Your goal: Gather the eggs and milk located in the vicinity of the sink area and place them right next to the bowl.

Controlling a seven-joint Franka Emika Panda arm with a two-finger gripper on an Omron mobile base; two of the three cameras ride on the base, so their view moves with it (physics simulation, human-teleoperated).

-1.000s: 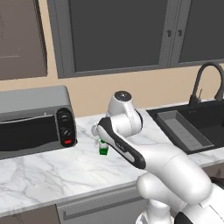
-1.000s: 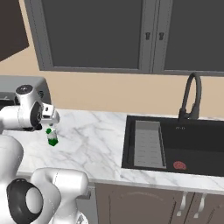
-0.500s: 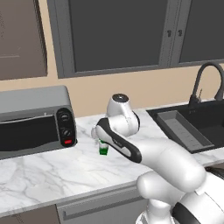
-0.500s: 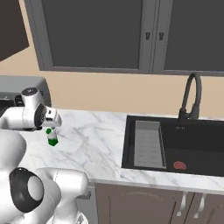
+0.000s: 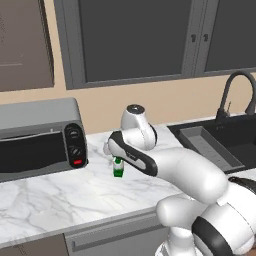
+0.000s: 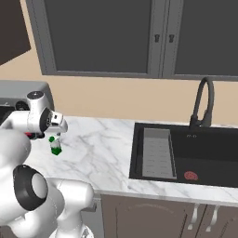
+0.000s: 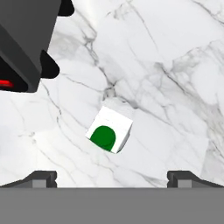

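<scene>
Hovering above the milk [image 7: 109, 130] on the countertop [image 5: 60, 195], the gripper [image 7: 111, 177] held its jaws wide apart, seemingly lined up to descend and grasp.

milk [image 7: 109, 131] upright on marble, jaws apart

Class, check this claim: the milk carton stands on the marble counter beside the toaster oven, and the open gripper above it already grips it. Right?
Not quite. The hand view shows the milk carton standing free on the marble counter beside the toaster oven; the open gripper above it holds nothing.
</scene>
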